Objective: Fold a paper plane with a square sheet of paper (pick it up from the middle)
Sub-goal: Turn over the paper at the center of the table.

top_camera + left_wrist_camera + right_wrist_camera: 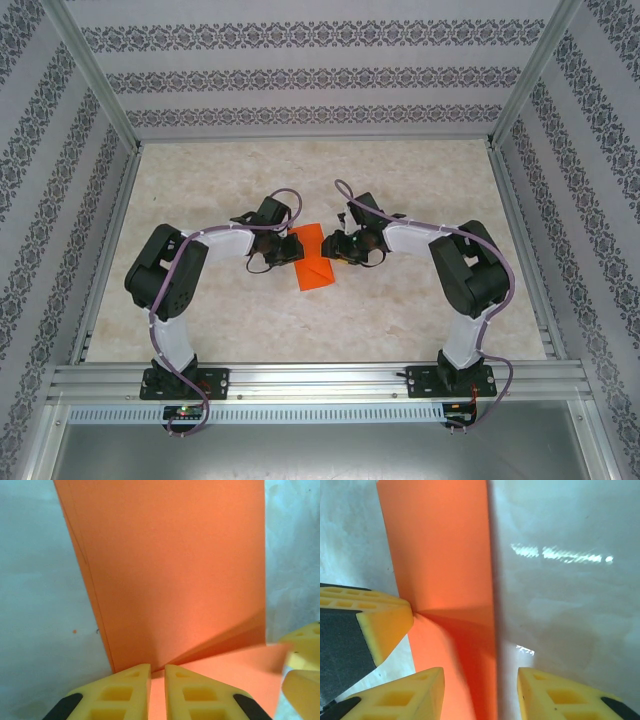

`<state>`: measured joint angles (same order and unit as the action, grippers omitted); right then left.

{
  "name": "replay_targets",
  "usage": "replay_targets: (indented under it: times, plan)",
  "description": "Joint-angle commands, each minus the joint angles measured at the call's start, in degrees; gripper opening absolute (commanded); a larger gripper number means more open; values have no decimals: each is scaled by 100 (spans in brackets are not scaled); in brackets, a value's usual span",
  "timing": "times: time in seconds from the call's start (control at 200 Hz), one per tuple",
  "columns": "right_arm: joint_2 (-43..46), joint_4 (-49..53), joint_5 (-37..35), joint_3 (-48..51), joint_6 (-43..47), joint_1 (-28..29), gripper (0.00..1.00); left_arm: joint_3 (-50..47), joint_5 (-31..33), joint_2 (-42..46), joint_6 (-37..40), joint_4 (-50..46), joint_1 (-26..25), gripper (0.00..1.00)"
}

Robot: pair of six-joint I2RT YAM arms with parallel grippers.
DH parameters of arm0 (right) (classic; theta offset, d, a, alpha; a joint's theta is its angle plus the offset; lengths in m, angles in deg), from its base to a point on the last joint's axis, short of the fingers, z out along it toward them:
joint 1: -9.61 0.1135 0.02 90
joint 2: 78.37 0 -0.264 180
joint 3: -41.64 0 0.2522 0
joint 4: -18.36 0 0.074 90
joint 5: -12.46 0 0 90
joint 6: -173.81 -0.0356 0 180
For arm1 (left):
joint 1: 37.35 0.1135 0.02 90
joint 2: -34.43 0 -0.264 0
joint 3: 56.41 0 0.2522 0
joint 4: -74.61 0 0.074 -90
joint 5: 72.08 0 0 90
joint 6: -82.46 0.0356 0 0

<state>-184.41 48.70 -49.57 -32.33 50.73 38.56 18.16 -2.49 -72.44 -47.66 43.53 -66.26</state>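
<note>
The left pincer (157, 672) stands slightly open over the thin, bright orange, part-folded paper sheet (175, 570) lying just ahead of its tips. The right pincer (479, 680) stands spread astride the sheet's raised edge. A fold seems under way, and next that flap needs creasing flat.

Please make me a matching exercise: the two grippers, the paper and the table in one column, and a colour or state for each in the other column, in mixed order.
1 left gripper
2 right gripper
3 paper
4 table

a pale, marbled
b open over the paper
c bright orange, folded
d only slightly open on the paper

Pairs: 1-d, 2-b, 3-c, 4-a
</note>
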Motion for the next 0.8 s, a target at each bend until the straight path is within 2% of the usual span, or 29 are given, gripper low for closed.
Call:
replay_targets:
  times: [0.0,0.465,0.794]
  plan:
    - [-114,78,-62,-197,130,-1,40,154,196,-109,326,-342,-12,17]
    - [92,-949,504,564,-657,277,37,265,16,-168,375,-290,-14,19]
    - [-37,-1375,698,585,-835,161,31,231,-58,-126,314,-254,-17,19]
